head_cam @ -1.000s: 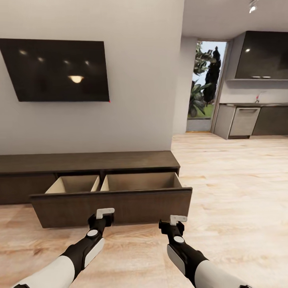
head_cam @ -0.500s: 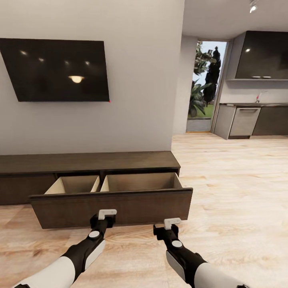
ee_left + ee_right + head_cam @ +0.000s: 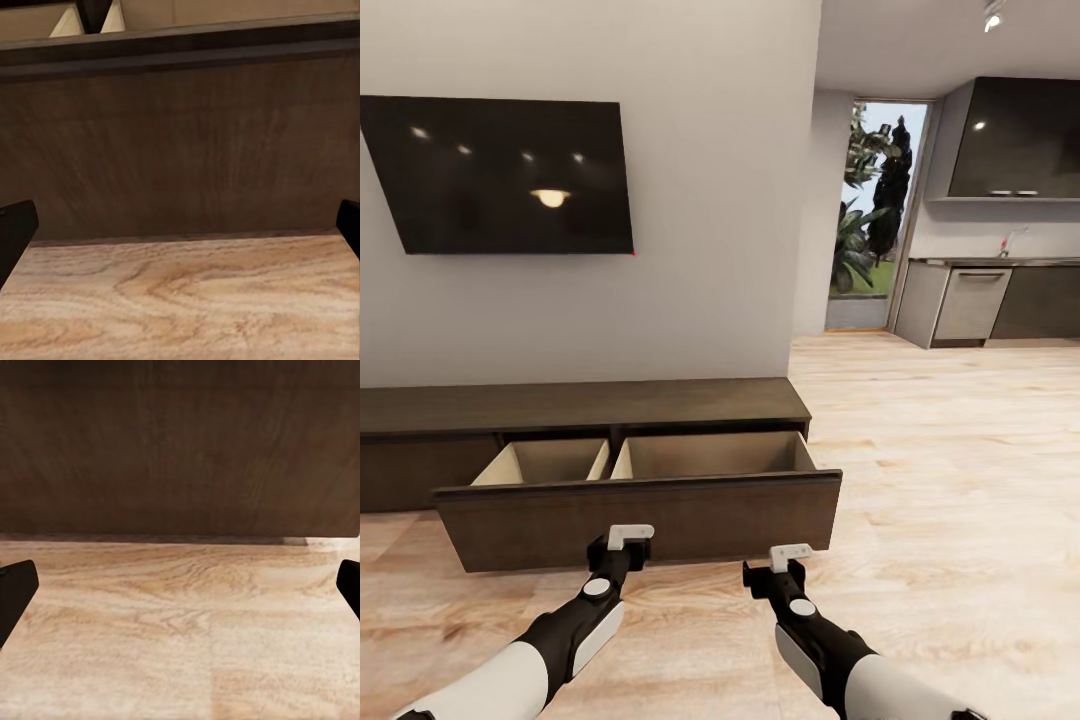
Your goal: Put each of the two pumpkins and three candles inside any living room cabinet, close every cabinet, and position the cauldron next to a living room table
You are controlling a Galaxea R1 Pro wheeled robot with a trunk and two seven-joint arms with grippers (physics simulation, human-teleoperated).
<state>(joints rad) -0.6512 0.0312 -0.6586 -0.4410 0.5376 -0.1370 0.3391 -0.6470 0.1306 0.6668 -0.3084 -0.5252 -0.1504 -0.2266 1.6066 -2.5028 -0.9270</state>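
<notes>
Light wood plank floor (image 3: 960,480) runs from the living room toward a kitchen (image 3: 1000,290) at the far right, with a black TV (image 3: 500,175) on the grey wall. Straight ahead of both sets of fingers stands the cabinet (image 3: 580,405), its wide drawer (image 3: 640,515) pulled out, two pale compartments bare inside. Left gripper (image 3: 630,535) hangs just short of the drawer front, fingers (image 3: 15,232) spread wide and released. Right gripper (image 3: 790,552) sits low nearby, fingers (image 3: 15,585) likewise spread, grasping nothing.

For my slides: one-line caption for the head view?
Both open grippers, left and right, face the cabinet's pulled-out drawer, nothing visible inside.
</notes>
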